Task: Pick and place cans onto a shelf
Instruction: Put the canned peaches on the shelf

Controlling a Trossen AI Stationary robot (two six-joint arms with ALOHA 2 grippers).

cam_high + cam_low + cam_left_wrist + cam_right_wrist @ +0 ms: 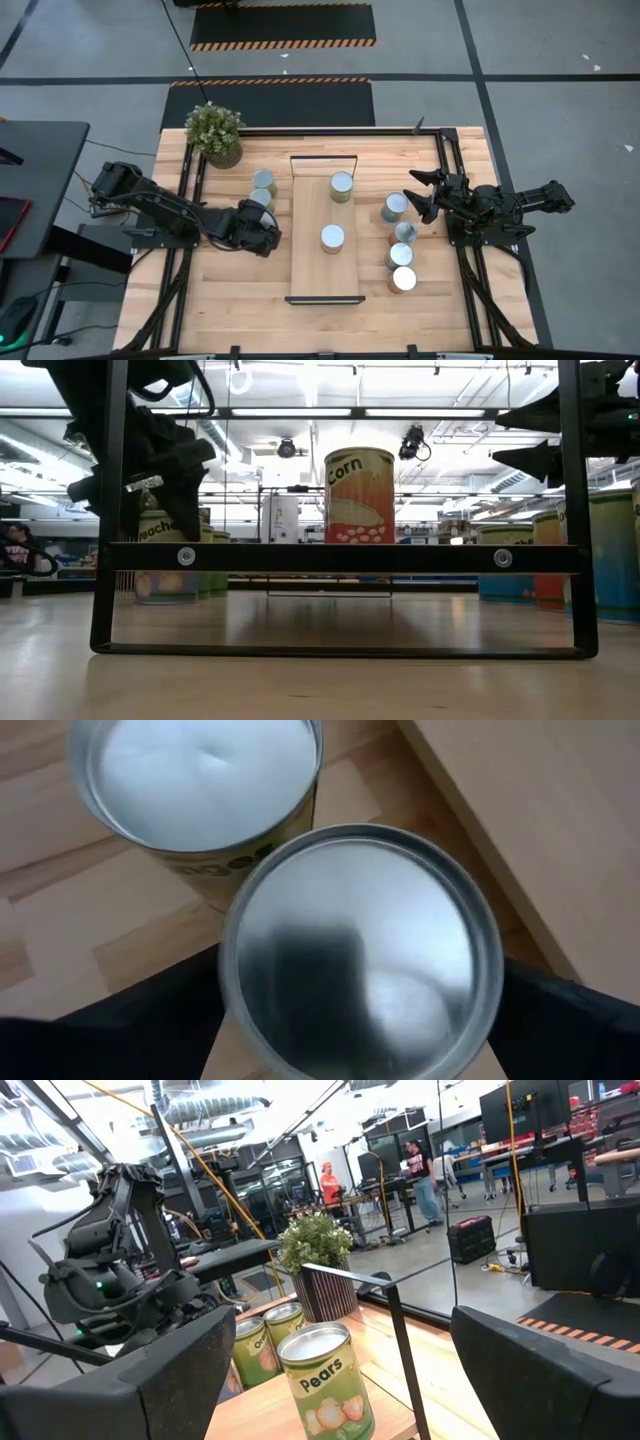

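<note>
Two silver-topped cans stand on the long light-wood shelf; the left gripper, beside the shelf's left edge, pinches a third silver-lidded can. Lift straight up, clearing its touching neighbour; the right gripper hovers spread

I work in a big industrial hall, a robotics lab or workshop, I think. My wooden table stands on a grey concrete floor with black mats edged in orange stripes. Beyond it I see ceiling ducts, hanging cables, far workbenches with monitors, and people standing, though blurred.
</note>
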